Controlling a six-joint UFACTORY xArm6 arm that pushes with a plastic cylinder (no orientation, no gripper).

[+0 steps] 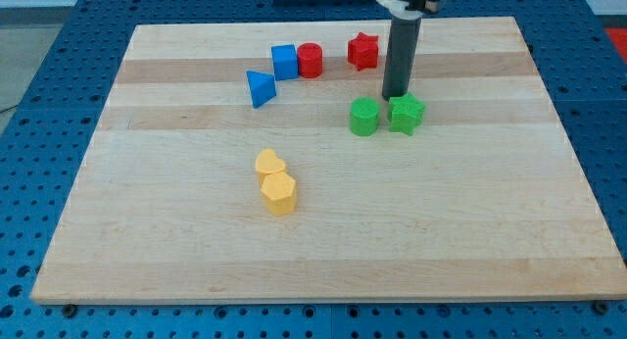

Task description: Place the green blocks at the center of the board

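Two green blocks sit side by side right of the board's middle: a green cylinder point(364, 116) and a green star-shaped block point(407, 114) to its right. My tip point(396, 96) stands just above them in the view, close behind the gap between them, nearer the star block. The dark rod rises from there to the view's top.
A red star point(362, 51), a red cylinder point(310, 61), a blue cube point(284, 62) and a blue triangle point(260, 88) lie near the board's top. Two yellow blocks point(274, 182) sit left of the middle. The wooden board point(147, 231) lies on a blue perforated table.
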